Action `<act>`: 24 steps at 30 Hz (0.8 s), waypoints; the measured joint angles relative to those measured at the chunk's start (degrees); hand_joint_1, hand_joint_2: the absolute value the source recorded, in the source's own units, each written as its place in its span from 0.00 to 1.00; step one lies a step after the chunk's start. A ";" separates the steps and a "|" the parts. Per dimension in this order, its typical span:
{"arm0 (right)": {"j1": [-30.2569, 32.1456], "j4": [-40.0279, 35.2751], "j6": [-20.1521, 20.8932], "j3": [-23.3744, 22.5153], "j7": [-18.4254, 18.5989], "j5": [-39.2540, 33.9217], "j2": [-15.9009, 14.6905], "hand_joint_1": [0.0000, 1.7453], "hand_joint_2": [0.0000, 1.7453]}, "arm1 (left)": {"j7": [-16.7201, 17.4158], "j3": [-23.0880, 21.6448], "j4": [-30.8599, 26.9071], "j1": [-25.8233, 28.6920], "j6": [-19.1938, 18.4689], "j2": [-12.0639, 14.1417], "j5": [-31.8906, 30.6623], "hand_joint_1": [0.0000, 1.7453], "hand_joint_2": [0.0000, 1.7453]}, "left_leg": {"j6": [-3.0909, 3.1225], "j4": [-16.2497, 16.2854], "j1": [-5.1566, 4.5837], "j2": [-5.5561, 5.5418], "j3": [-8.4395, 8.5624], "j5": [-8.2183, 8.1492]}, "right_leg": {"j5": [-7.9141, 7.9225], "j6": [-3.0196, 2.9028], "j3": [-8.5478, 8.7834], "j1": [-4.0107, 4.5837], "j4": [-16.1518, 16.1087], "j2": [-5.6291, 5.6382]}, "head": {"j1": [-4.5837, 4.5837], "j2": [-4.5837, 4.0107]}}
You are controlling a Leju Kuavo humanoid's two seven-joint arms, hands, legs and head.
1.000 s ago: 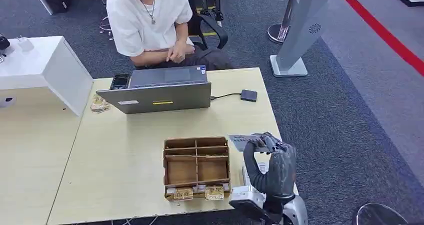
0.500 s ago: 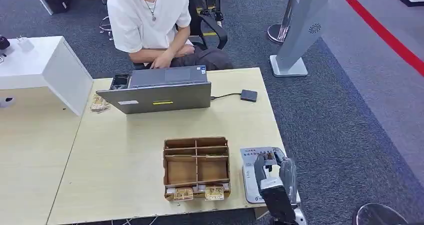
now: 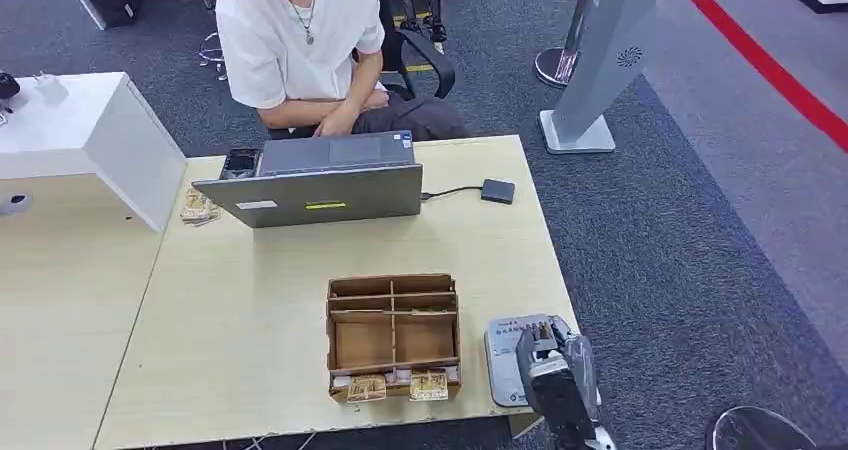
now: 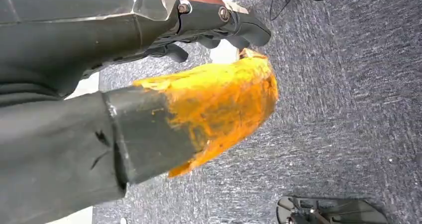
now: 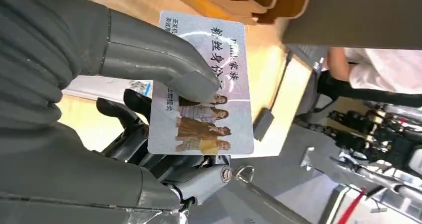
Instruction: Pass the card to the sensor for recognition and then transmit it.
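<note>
My right hand point(image 3: 556, 372) is low at the table's front right corner and holds the card point(image 3: 503, 362), a pale printed card lying roughly flat. In the right wrist view the thick grey thumb point(image 5: 159, 59) presses on the card point(image 5: 209, 104), which shows several pictured people and printed text; dark fingers lie under it. The sensor point(image 3: 497, 191), a flat pale grey device, sits at the front right of the table, below the card. My left hand point(image 4: 219, 22) hangs over the carpet with nothing in its fingers.
A divided cardboard box point(image 3: 393, 335) stands just left of my right hand. A person point(image 3: 300, 40) sits behind the laptop. A white cabinet point(image 3: 90, 140) is at the left, and a grey stand point(image 3: 600, 60) rises beyond the table's far right corner.
My right hand has come down and back toward the table's front right corner with the card, which now lies flatter. The person's hands have shifted slightly.
</note>
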 joint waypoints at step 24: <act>-1.84 9.07 1.84 -3.89 0.24 0.48 1.31 1.00 1.00 | 0.02 0.39 0.00 0.00 0.00 -0.02 0.00 0.00 0.00 | 0.00 0.00 0.00 0.00 0.00 0.00 | 0.00 0.00 0.00 0.00 0.00 0.00 | 0.02 0.00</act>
